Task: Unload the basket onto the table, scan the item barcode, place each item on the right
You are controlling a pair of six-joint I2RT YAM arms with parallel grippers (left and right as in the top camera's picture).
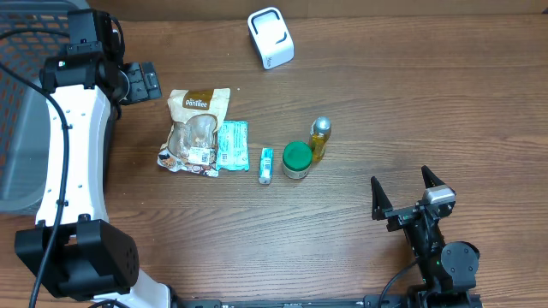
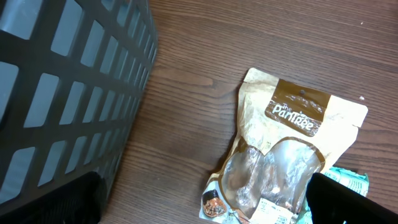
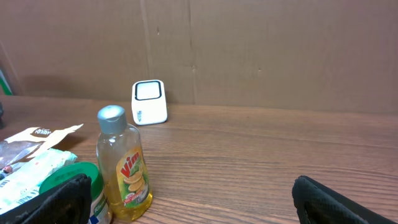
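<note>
The white scanner (image 1: pixel 271 38) stands at the far edge of the wooden table (image 1: pixel 445 103); every place here is taken from it. The snack pouch (image 1: pixel 195 130) lies flat, printed face up, nearer the robot than the scanner and to its left, with nothing gripping it. A teal packet (image 1: pixel 232 145) touches the pouch on the scanner's side. A small tube (image 1: pixel 265 164), a green-lidded jar (image 1: pixel 297 159) and a yellow bottle (image 1: pixel 319 139) stand in front of the scanner. The left gripper (image 1: pixel 141 81) hangs well left of the scanner, just beyond the pouch's top corner, its 2 fingers (image 2: pixel 348 202) spread wide and empty. A grey basket (image 1: pixel 21 128) sits farther left. The right gripper (image 1: pixel 402 190) hangs far right of the scanner and nearest the robot, its fingers wide and empty.
</note>
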